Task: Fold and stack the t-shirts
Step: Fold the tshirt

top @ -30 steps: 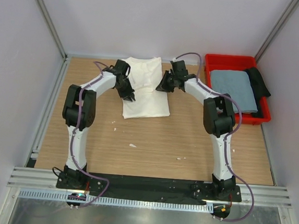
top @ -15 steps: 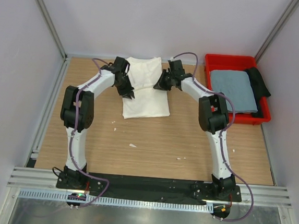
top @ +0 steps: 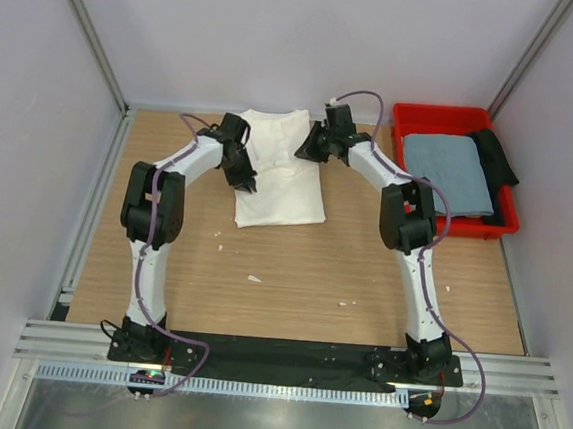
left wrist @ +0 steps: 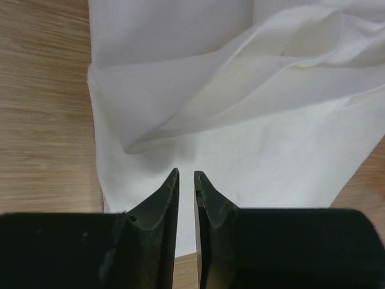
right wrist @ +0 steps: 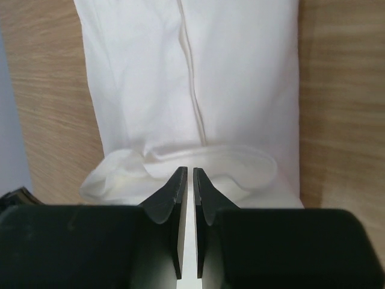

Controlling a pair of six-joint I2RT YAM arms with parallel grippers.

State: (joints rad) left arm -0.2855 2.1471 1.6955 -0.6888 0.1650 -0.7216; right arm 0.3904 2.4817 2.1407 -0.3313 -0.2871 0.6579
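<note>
A white t-shirt (top: 282, 179) lies folded into a long rectangle at the back middle of the table, with a loose raised fold across it (left wrist: 264, 66). My left gripper (top: 248, 182) hovers at its left edge, its jaws a narrow slit apart with nothing between them (left wrist: 186, 174). My right gripper (top: 305, 150) is over the shirt's far right part, jaws almost together and empty (right wrist: 186, 170), just behind a puffed roll of the white t-shirt (right wrist: 240, 72). A grey-blue t-shirt (top: 449, 172) lies folded in the red bin.
The red bin (top: 444, 116) stands at the back right, with a black cloth (top: 495, 156) along its right side. Small white scraps (top: 254, 278) lie on the wooden table (top: 311, 277). Walls close in behind and on both sides.
My right gripper has moved back and left along the white shirt's right side. The left gripper has stayed almost in place.
</note>
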